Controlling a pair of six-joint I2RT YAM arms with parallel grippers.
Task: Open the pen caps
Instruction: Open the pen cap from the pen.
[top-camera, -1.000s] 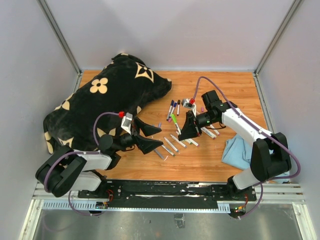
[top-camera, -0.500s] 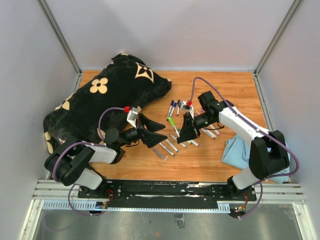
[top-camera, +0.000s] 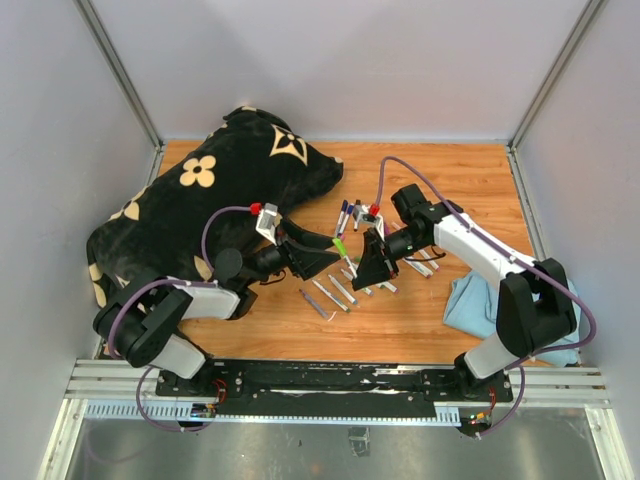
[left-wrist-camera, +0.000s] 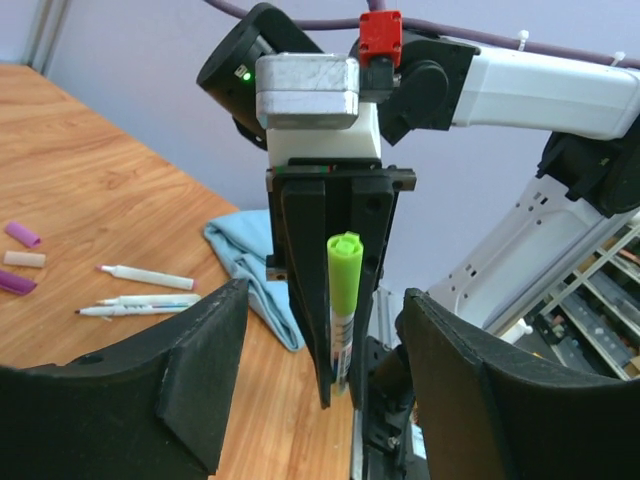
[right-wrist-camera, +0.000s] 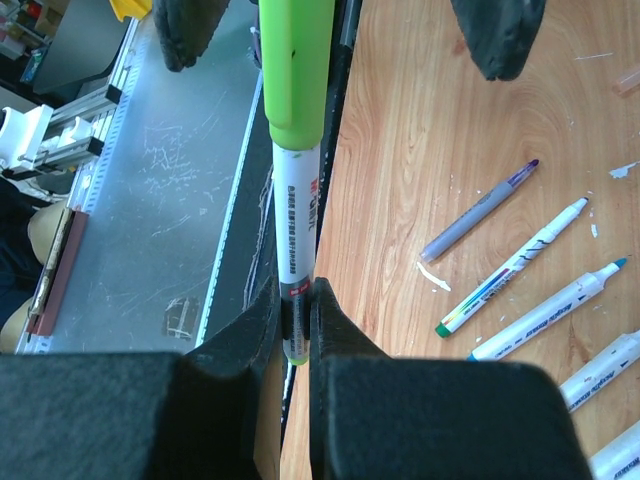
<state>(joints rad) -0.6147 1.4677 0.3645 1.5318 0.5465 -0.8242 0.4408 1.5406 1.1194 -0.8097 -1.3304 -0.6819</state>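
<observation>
My right gripper (right-wrist-camera: 297, 300) is shut on the rear end of a white marker (right-wrist-camera: 295, 210), held in the air with its green pen cap (right-wrist-camera: 295, 70) pointing at the left arm. In the left wrist view the cap (left-wrist-camera: 345, 270) stands between the fingers of my left gripper (left-wrist-camera: 325, 300), which is open with a gap on each side of the cap. From above, the left gripper (top-camera: 333, 256) meets the cap (top-camera: 340, 246) to the left of the right gripper (top-camera: 362, 274). Capped markers (top-camera: 345, 213) lie behind them.
Uncapped markers (top-camera: 335, 290) are scattered on the wooden table (top-camera: 400, 330) under the grippers, and more (right-wrist-camera: 510, 270) lie to the right. Loose purple caps (left-wrist-camera: 22, 233) lie nearby. A black cushion (top-camera: 220, 190) fills the back left. A blue cloth (top-camera: 475, 300) lies at the right.
My left gripper has moved right, up to the green cap, and its jaws have narrowed. The right gripper has shifted slightly left with the marker.
</observation>
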